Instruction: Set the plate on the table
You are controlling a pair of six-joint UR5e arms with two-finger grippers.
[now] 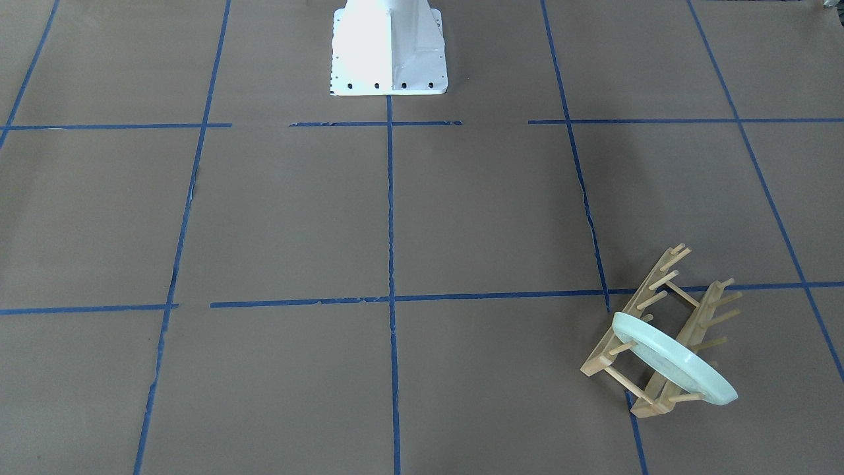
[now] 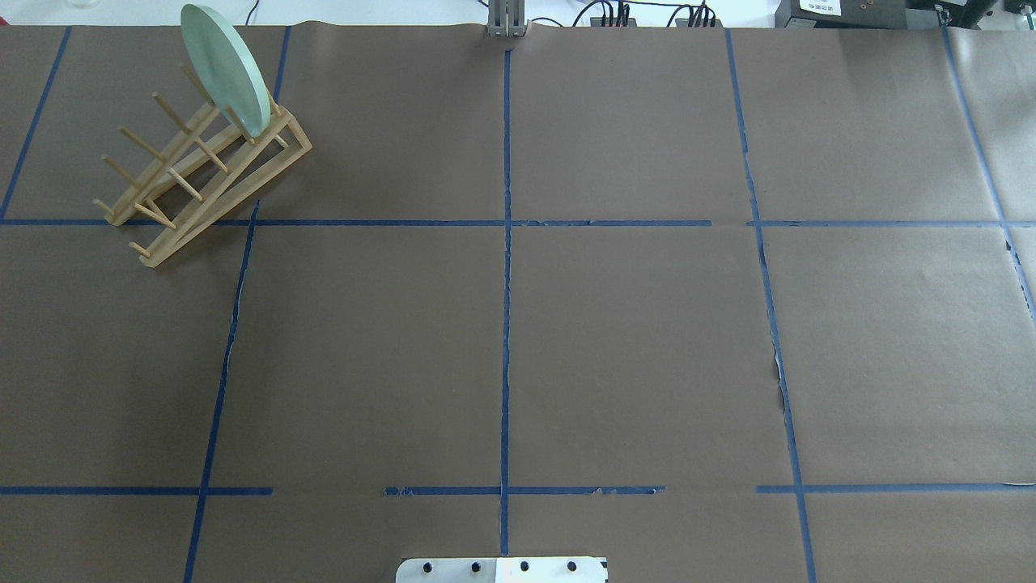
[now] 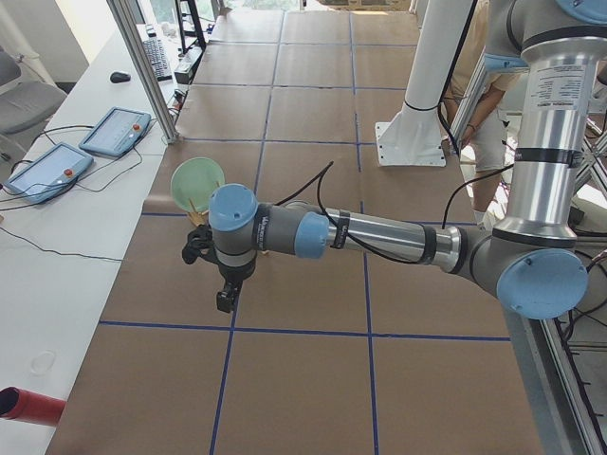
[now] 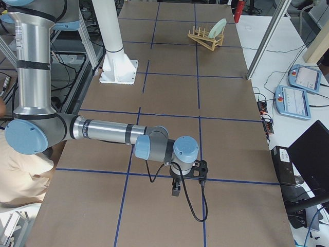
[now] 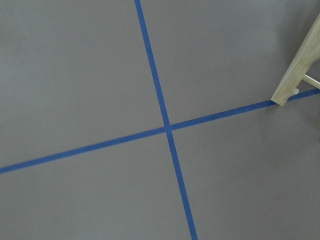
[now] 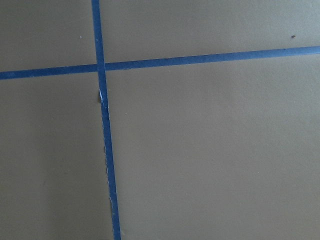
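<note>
The plate [image 2: 222, 69] stands on edge in the wooden rack [image 2: 202, 174], at the far left of the table [image 2: 631, 340]. The left arm reaches out level, and the left gripper [image 3: 225, 299] hangs pointing down, seemingly near the rack. The right gripper [image 4: 176, 189] hangs the same way, well apart from the rack. I cannot tell whether either gripper's fingers are spread.

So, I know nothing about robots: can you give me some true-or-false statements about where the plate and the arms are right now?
The plate stands on edge in the wooden rack. True.
The rack sits on the robot's left, at the far side of the table. True.
The plate lies flat on the table. False: it is upright between the rack's pegs.
The left arm's jaws grip the plate. False: those jaws hang over bare table, apart from the plate.
</note>
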